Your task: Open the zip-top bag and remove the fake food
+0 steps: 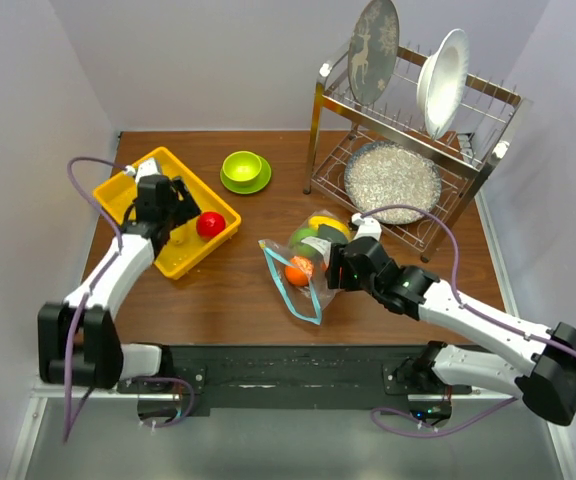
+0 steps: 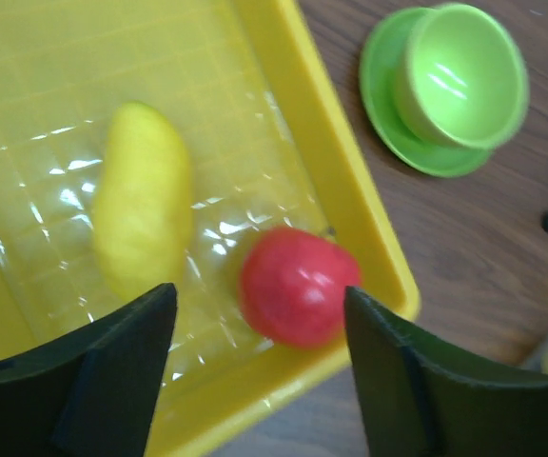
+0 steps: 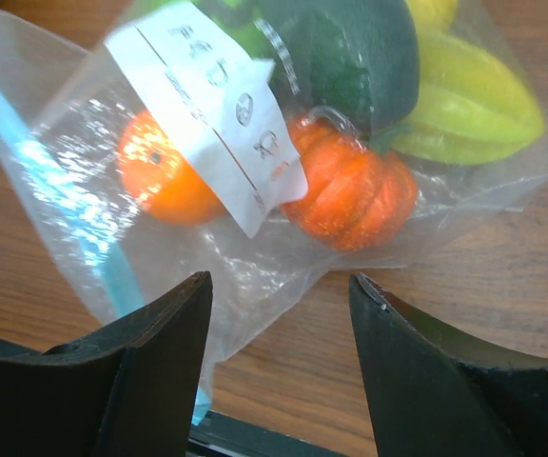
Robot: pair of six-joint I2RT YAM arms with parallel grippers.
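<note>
The zip-top bag (image 1: 303, 268) lies on the table's middle, its teal zip strip (image 3: 98, 252) at the left and a white label on top. It holds fake food: an orange (image 3: 165, 176), an orange pumpkin (image 3: 355, 190), a dark green piece (image 3: 355, 57) and a yellow-green starfruit (image 3: 474, 100). My right gripper (image 1: 332, 268) is open and empty just above the bag's near edge; in the right wrist view (image 3: 279, 290) its jaws straddle the bag's corner. My left gripper (image 1: 181, 206) is open over the yellow tray (image 1: 133, 190), above a red fruit (image 2: 298, 286) and beside a yellow fruit (image 2: 144, 205).
A lime-green bowl on its saucer (image 1: 244, 170) stands behind the bag, right of the tray; it also shows in the left wrist view (image 2: 459, 76). A metal dish rack (image 1: 408, 140) with plates and a speckled dish fills the back right. White walls close both sides.
</note>
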